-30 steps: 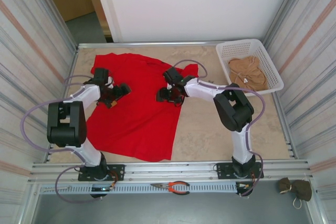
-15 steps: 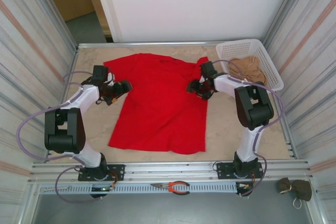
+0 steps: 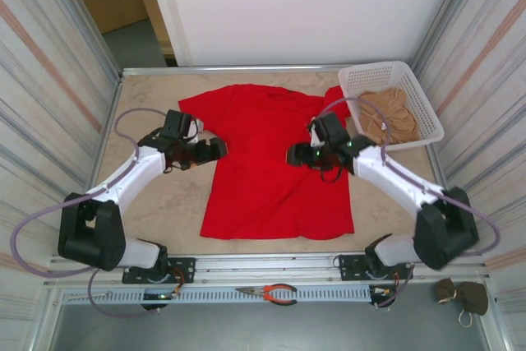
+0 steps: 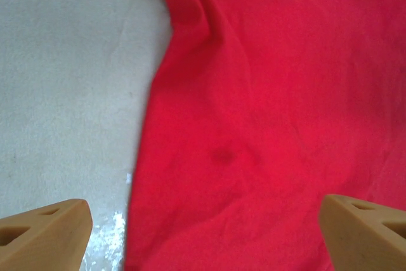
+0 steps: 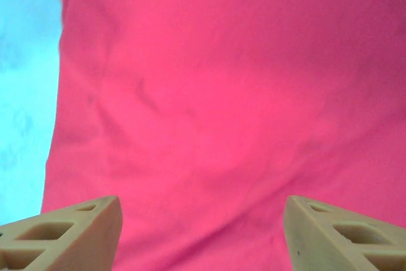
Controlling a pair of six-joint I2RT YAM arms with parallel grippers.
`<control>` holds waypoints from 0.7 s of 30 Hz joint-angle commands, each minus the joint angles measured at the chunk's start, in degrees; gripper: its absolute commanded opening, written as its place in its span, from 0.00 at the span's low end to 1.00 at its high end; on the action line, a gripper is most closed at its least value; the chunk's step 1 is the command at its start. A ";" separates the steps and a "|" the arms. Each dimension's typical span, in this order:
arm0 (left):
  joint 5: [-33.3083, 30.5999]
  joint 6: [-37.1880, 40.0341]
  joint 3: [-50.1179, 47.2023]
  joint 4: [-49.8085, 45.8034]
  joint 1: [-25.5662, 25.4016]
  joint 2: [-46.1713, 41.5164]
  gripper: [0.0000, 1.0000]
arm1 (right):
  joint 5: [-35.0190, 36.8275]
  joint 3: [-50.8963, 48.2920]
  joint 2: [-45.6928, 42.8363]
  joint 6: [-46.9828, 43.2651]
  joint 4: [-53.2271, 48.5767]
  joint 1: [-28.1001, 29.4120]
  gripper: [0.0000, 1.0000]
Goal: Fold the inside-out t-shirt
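The inside-out t-shirt (image 3: 271, 178) is bright red and lies spread flat in the middle of the table, collar toward the far edge and hem toward me. My left gripper (image 3: 214, 150) hangs open over the shirt's left edge, below the sleeve. In the left wrist view its tan fingertips (image 4: 44, 233) stand far apart, with red cloth (image 4: 273, 93) and bare table beneath. My right gripper (image 3: 293, 156) is open over the shirt's right half. Its fingertips (image 5: 70, 233) show wide apart above smooth red cloth (image 5: 241, 93), holding nothing.
A white basket (image 3: 429, 125) holding a tan-brown garment (image 3: 386, 117) stands at the far right corner, close to the shirt's right sleeve. Orange-handled pliers (image 3: 271, 292) lie on the front rail. Bare table (image 3: 156, 203) flanks the shirt; corrugated walls close both sides.
The shirt has slid right and now lies straighter. Both grippers have risen and moved right over it, and the right one has opened slightly.
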 commanded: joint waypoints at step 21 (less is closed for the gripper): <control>-4.12 2.22 -7.24 -5.74 -5.39 -12.16 0.93 | 17.29 -14.74 0.18 24.69 -8.67 34.26 0.53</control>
